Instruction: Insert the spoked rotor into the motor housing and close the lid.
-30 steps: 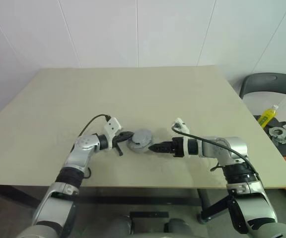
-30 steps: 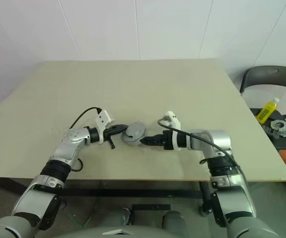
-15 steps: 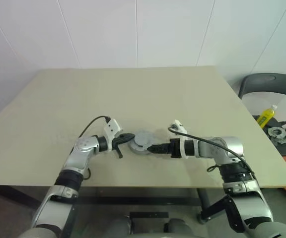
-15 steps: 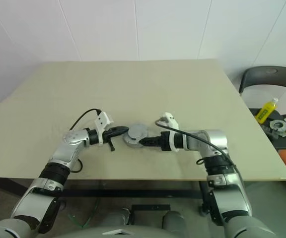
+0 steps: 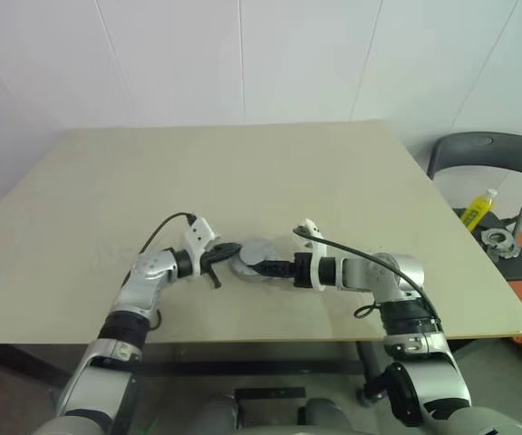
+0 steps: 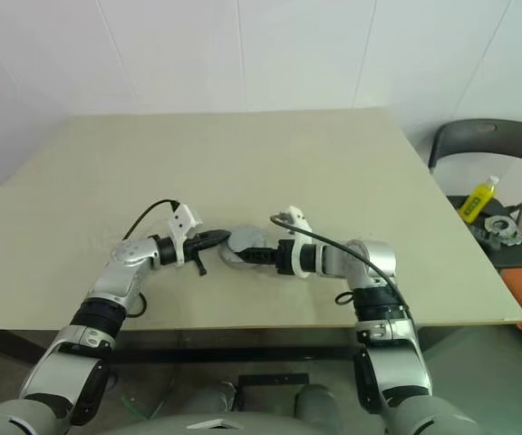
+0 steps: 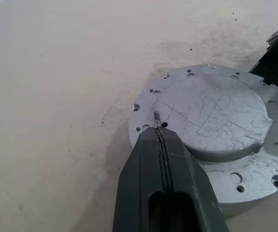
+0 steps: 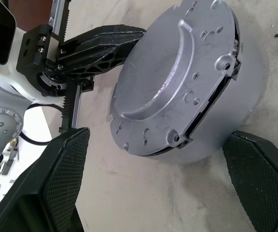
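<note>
A beige table (image 5: 352, 181) is carrying the lid (image 7: 216, 116), a scratched, silvery-grey disc with small holes, near its front edge. The left gripper (image 7: 159, 137), fingers pressed together, is touching its rim; the right gripper (image 8: 158, 193) is gaping wide around it.

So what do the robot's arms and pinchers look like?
Both arms are shiny silver with black joints. Each wrist has a white block and a thin black cable looping over it. The left gripper and right gripper have two black fingers; the right fingers have bumpy, dotted pads.
</note>
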Controlling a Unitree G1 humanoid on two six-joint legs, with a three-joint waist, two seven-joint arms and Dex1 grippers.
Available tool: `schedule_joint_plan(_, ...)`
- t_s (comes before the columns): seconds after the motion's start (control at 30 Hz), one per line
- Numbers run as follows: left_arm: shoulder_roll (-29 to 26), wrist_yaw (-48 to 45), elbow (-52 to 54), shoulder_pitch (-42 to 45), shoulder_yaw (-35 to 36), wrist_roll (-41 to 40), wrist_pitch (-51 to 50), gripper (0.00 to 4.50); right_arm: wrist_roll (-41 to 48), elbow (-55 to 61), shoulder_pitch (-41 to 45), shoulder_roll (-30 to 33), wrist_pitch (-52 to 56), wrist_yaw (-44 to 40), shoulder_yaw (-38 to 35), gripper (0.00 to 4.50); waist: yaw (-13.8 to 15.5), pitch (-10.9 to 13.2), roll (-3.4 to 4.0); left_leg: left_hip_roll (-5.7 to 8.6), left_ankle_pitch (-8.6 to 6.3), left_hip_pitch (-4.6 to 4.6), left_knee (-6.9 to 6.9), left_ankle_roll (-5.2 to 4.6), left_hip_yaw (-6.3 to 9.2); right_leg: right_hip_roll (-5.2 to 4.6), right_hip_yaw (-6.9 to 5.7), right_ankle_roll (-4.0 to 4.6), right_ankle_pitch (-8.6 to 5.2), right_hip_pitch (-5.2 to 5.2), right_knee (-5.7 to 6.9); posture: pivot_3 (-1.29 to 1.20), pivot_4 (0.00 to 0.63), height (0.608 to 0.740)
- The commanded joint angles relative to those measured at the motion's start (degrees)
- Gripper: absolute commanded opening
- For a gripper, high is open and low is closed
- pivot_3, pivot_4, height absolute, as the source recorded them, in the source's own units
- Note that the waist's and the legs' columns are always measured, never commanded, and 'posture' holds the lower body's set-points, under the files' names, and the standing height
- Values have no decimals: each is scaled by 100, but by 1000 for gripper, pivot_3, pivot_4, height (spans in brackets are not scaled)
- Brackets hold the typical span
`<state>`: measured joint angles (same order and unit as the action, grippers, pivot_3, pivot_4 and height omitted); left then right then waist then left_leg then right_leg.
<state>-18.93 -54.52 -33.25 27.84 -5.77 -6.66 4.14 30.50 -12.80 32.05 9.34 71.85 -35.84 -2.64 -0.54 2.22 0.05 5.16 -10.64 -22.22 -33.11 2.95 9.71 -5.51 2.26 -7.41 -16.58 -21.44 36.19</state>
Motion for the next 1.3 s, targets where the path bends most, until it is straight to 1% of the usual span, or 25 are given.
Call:
schedule_joint_plan(0.03, 140, -109, -91, 36, -241, 121, 36, 0, 209, -99, 183, -430, -261, 10, -67, 4058, -31, 0, 0, 0, 0, 0, 0, 0, 0, 0, 0, -3, 2, 0, 0, 0, 0, 740)
schedule_joint_plan(0.07, 141, -109, -97, 39, -238, 124, 43, 0, 218, -112, 183, -455, -298, -5, -82, 3841, -38, 0, 0, 0, 0, 0, 0, 0, 0, 0, 1, -7, 4, 0, 1, 0, 0, 740)
schedule_joint_plan(0.23, 147, -106, -121, 52, -225, 152, 81, 0, 283, 76, 68, -609, -450, -40, -24, 2196, -37, 0, 1, 0, 7, -9, 3, -12, 0, 0, 2, -3, 14, -2, 2, 0, 0, 740)
schedule_joint_plan(0.27, 150, -104, -120, 52, -223, 155, 86, 0, 292, 87, 63, -622, -456, -38, -36, 1949, -33, 1, 1, 0, 8, -8, 3, -12, 0, 1, 2, 7, 21, -2, 2, 0, 0, 740)
schedule_joint_plan(0.3, 152, -104, -121, 53, -221, 158, 92, 0, 236, 44, 62, -632, -517, 6, -38, 1881, -30, 1, 1, 0, 8, -8, 2, -12, 0, 1, 2, 7, 21, -2, 4, 0, 0, 740)
schedule_joint_plan(0.4, 157, -108, -121, 54, -221, 166, 95, 0, 80, -176, 77, -626, -606, 116, -55, 1853, -43, 1, 2, 0, 1, -5, -3, 0, 3, 5, 4, -3, 12, -1, 8, 0, 0, 740)
schedule_joint_plan(0.63, 201, -57, -152, 56, -183, 166, 113, 0, 103, -402, 141, -617, -646, 121, -197, 1853, -46, 0, 5, -3, 0, 5, -3, 1, 7, 11, 4, 8, 14, 0, 12, 0, 0, 740)
schedule_joint_plan(0.7, 387, 71, -70, 157, 160, -262, -182, 0, 69, -499, 166, -661, -721, 177, -229, 1853, -44, 0, 7, -3, 0, 6, -3, 1, 7, 11, 4, 9, 14, 0, 12, 0, 0, 740)
schedule_joint_plan(0.83, 750, 389, 258, 564, 1058, -1313, -1144, 0, 42, -562, 153, -744, -785, 208, -213, 1853, -42, 5, 2, -4, 1, -2, -5, 1, 11, 12, 3, 6, 15, -2, 15, 0, 0, 740)
schedule_joint_plan(0.97, 838, 651, 453, 917, 1789, -2298, -2332, 0, 4, -555, 118, -768, -833, 196, -88, 1853, -88, 12, -9, -2, 12, -21, -11, -12, 10, 15, 7, -22, 31, -21, 16, 0, 0, 740)
schedule_joint_plan(1.1, 721, 833, 562, 911, 1988, -2580, -2969, 0, 19, -526, 125, -736, -985, 147, -67, 1853, -206, 12, -9, -1, 12, -24, 6, -12, 9, 16, 20, -13, 42, -34, 14, 0, 0, 740)
schedule_joint_plan(1.2, 691, 1091, 467, 900, 2211, -2761, -3218, 0, 53, -532, 151, -724, -1074, 115, -95, 1853, -200, 15, -12, 1, 12, -26, 5, -12, 9, 16, 22, -13, 43, -35, 14, 0, 0, 740)
schedule_joint_plan(1.3, 700, 1305, 434, 891, 2552, -3145, -3651, 0, 94, -532, 151, -745, -1158, 90, -111, 1853, -199, 17, -15, 1, 12, -25, -1, -11, 7, 16, 21, -13, 44, -33, 15, 0, 0, 740)
